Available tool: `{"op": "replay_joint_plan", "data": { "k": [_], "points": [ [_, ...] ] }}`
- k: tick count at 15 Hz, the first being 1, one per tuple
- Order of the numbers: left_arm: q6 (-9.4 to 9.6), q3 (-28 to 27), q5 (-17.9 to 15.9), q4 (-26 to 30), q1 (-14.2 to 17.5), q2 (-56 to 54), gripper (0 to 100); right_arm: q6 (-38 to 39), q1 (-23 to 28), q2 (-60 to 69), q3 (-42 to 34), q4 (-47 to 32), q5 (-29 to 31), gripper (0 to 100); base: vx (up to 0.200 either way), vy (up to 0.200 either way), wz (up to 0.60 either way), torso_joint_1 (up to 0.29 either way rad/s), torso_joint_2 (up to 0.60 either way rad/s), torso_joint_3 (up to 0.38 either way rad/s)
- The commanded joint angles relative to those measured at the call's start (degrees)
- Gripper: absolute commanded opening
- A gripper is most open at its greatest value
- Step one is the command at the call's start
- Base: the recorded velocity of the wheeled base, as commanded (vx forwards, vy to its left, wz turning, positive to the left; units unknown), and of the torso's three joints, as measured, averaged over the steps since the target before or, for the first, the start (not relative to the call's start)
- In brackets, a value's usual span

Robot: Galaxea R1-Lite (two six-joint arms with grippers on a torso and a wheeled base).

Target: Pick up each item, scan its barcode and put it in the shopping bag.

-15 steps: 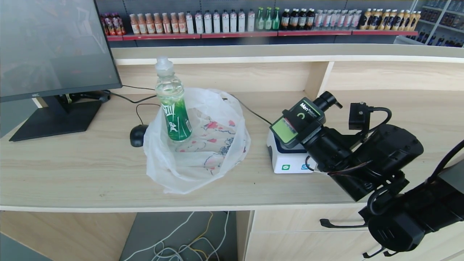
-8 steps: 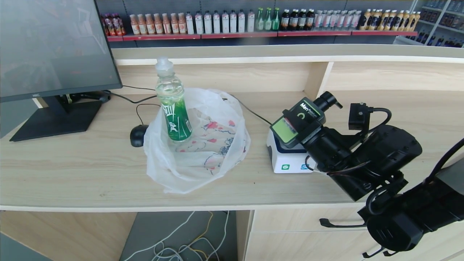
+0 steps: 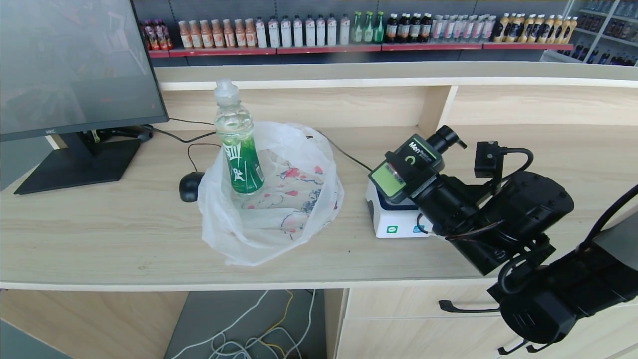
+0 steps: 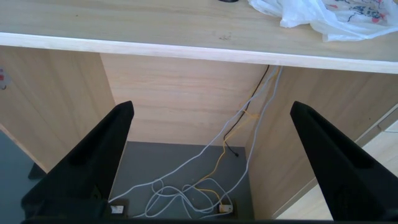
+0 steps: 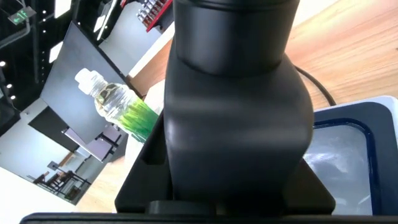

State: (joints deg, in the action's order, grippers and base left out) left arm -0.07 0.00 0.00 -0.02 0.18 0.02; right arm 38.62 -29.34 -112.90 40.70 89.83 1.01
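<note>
Bottle (image 3: 238,149) stands in the bag (image 3: 299,214), seemingly done. Right pincer (image 3: 423,182) holds a black tube (image 3: 404,165) over the scanner (image 3: 394,223); bagging it remains. Left pincer (image 4: 211,155) hangs wide open.

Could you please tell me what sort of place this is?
Probably a shop checkout: a shelf of bottled drinks behind the counter, a monitor, and a scanner beneath the black bottle in the right gripper.
</note>
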Motion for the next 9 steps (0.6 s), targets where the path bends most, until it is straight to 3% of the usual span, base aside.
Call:
{"op": "replay_joint_plan", "data": {
  "k": [1,6,9],
  "points": [
    [-0.01,0.00,0.00,0.02,-0.01,-0.02,100,-1.27,-0.19,0.05,0.16,0.17,-0.13,0,0.000,0.000,0.00,0.000,0.00,0.000],
    [-0.01,0.00,0.00,0.02,-0.01,-0.02,100,-9.00,-3.09,3.12,1.04,0.17,-1.45,0,0.000,0.000,0.00,0.000,0.00,0.000],
    [-0.01,0.00,0.00,-0.06,-0.01,-0.02,100,-17.44,-4.50,4.26,2.10,0.17,-1.28,0,0.000,0.000,0.00,0.000,0.00,0.000]
  ]
}}
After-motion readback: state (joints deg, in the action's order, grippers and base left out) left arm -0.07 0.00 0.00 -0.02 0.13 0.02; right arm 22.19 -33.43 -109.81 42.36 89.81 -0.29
